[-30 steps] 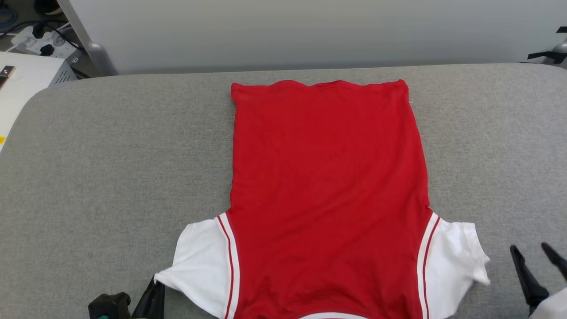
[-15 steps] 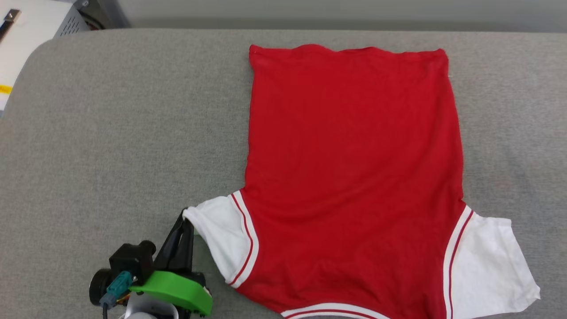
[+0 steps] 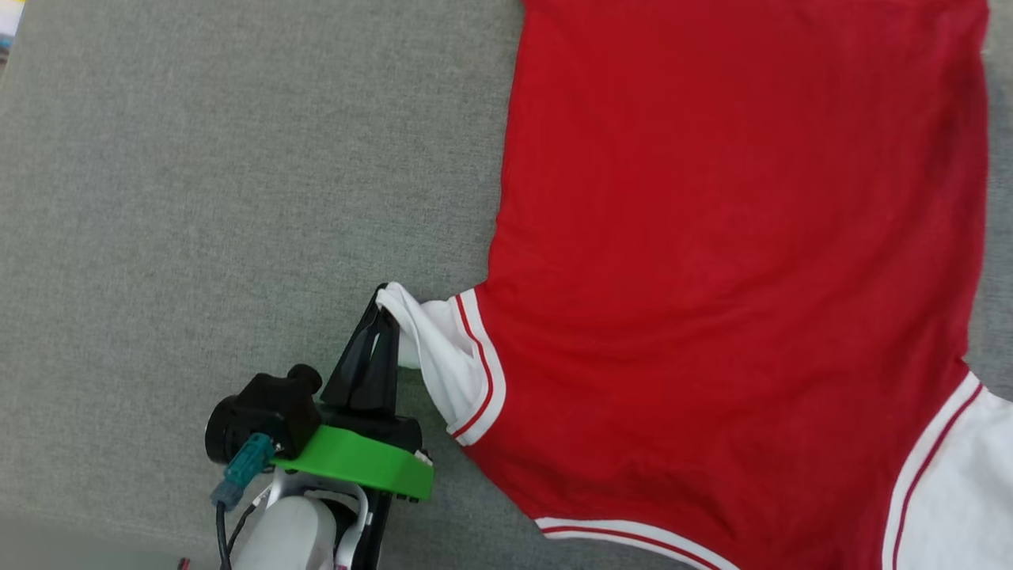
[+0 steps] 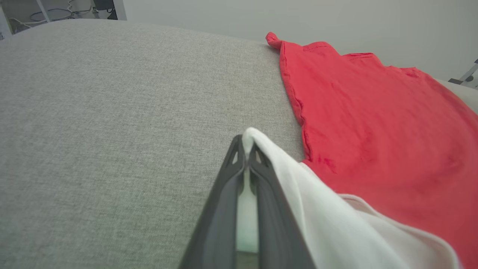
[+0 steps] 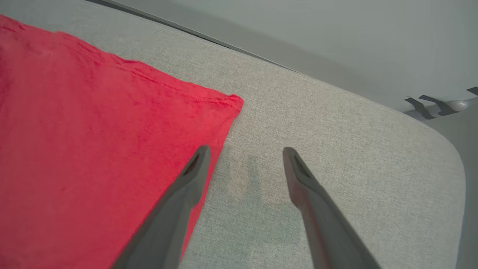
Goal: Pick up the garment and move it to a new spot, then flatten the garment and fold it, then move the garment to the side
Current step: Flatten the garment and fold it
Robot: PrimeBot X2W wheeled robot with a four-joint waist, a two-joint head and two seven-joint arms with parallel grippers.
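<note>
**Left claw still has the sleeve tip pinched and lifted**

The left claw [image 3: 384,305] is shut tight on the tip of one white sleeve [image 3: 443,348] of the red jersey [image 3: 728,237]. A second ago that sleeve was already held by the tip, but more spread out. Now it is bunched into a thin point and held up a little. The head camera has dipped closer too, so the jersey looks bigger. It sits in the right half of the picture, cut off at the top.

The right claw [image 5: 246,149] has opened a bit more. It stands wide and holds nothing, over bare surface just beside the jersey's hem corner [image 5: 233,100].

I think this is the start of the fold. The sleeve looks ready to be laid over the red body, which lies quite smooth, plain side up.

The other white sleeve [image 3: 957,491] lies flat at the lower right. Cables [image 4: 48,15] show past the surface at the upper left of the left wrist view. Black tape strips [image 5: 422,104] show at the right of the right wrist view. Both are well away. The only thing close to the sleeve's path is the left arm itself.
</note>
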